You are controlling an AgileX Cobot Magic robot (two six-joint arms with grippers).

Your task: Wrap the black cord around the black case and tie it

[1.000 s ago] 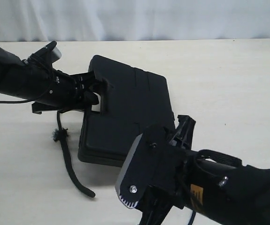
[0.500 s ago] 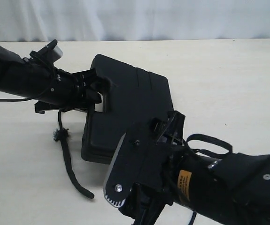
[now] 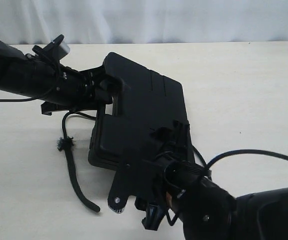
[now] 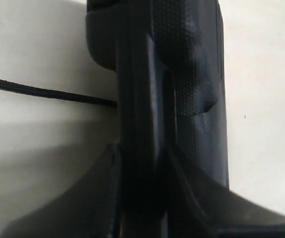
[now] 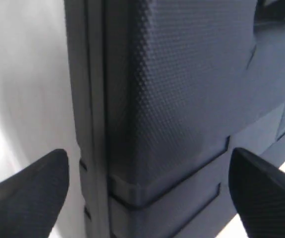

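The black case is held up at a slant. My left gripper is shut on its handle edge; in the left wrist view the case's rim runs between the closed fingers. The black cord comes out from under the case's left side and trails toward the front, with its frayed tuft midway. A stretch of cord also shows beside the case. My right gripper stands open at the case's near corner, one fingertip on each side, apart from it.
The pale table carries nothing else on the right and far side. The right arm's own thin cable loops over the table at the right. A white backdrop closes the far edge.
My right arm has swung in from the lower right until its open fingers straddle the case's near corner. The left gripper and the case's handle end have shifted slightly up and right.
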